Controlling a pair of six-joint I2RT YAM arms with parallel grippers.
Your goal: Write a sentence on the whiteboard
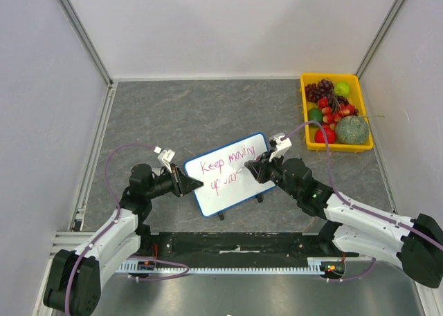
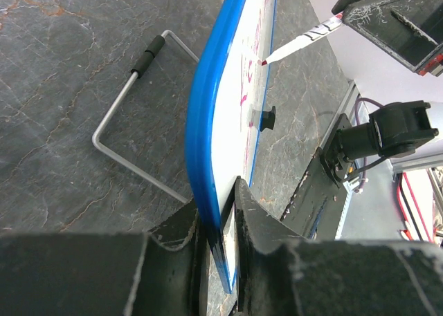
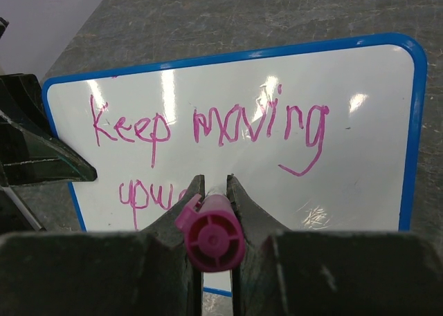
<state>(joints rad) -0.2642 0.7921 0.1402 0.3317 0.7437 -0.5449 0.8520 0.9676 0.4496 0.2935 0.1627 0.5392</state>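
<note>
We judge the blue-rimmed white whiteboard (image 1: pixel 243 191) light, stiff and slick, so our left pincer (image 2: pixel 223 204) clamps its nine-o'clock rim while the right pincer (image 3: pixel 212 190) grips the magenta-capped marker (image 3: pixel 210 234).

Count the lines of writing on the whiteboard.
2. The top line runs across the upper whiteboard; the second line sits below it at the left, partly hidden behind the marker in the right gripper, so more letters may be covered.

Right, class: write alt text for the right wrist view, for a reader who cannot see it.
A blue-rimmed whiteboard bears magenta handwriting: "Keep moving" above a partly hidden second line. Below, the right gripper clamps a magenta marker, seen end-on, between its fingers.
</note>
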